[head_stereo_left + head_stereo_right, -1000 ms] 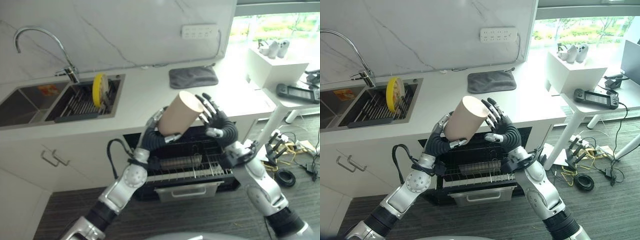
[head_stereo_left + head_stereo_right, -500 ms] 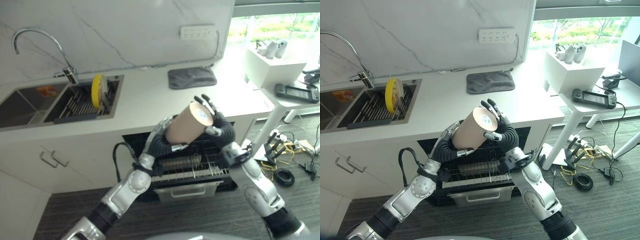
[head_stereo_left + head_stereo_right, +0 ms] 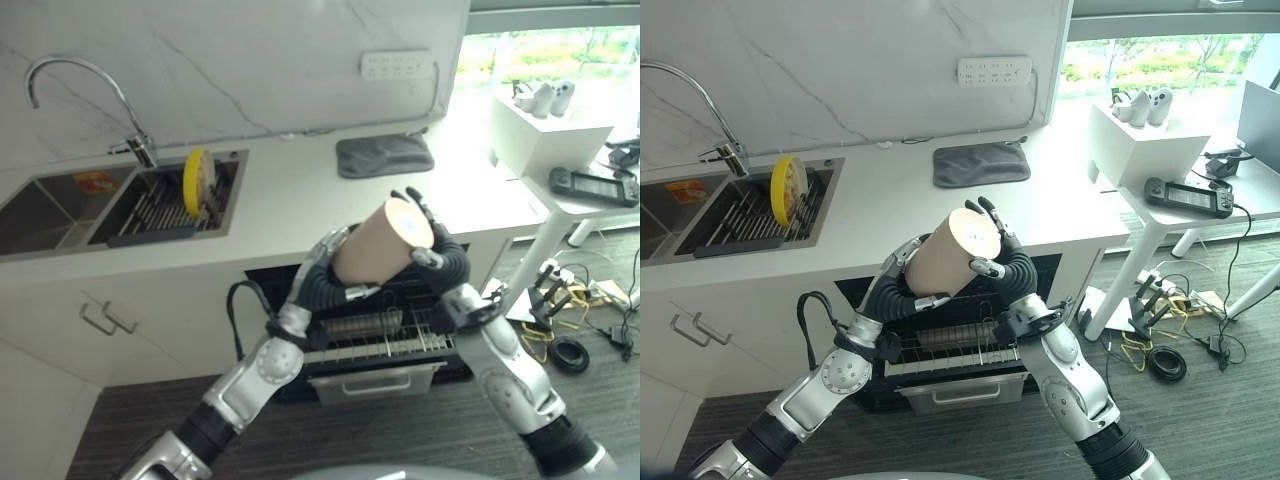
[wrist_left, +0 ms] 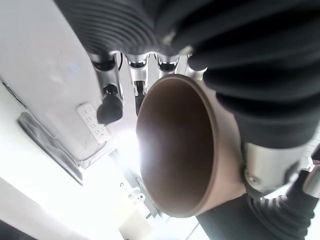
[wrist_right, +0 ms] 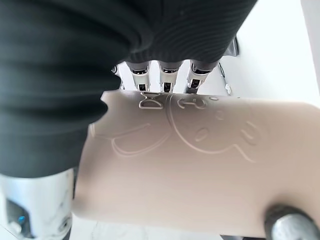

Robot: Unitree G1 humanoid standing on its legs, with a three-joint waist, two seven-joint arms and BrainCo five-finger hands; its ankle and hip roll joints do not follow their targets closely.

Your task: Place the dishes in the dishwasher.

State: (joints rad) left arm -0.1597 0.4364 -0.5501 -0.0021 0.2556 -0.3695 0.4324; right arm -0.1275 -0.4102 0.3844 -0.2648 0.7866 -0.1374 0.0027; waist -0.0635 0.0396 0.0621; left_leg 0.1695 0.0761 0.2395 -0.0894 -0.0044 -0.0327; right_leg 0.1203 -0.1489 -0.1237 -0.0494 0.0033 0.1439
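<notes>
Between the two hands, a smooth, matte beige plastic cup (image 3: 948,255) of tapered cylindrical form is being held in the air, directly above the open dishwasher's wire rack (image 3: 960,345). The left hand (image 3: 902,283) is curling its fingers around the cup wall near the open mouth, while the right hand (image 3: 997,258) is resting its open fingers and thumb against the closed base end; only the left hand is therefore grasping the cup. Compared with one second ago, the cup is tilting further over: its flat, pale base is still facing up and toward the right hand, but is more visible than earlier. The right hand, previously spread, is still open against the cup. This is judged to be an inversion or handover step, preparing the cup for mouth-down loading into the rack below the hands. In the left wrist view the interior of the cup is appearing dark brown and glossy; in the right wrist view the outer wall is showing a shallow embossed line pattern. Beyond the left hand, a round yellow plate (image 3: 199,180) is standing on edge in the sink's ribbed metal drainer (image 3: 160,205), still awaiting loading.
</notes>
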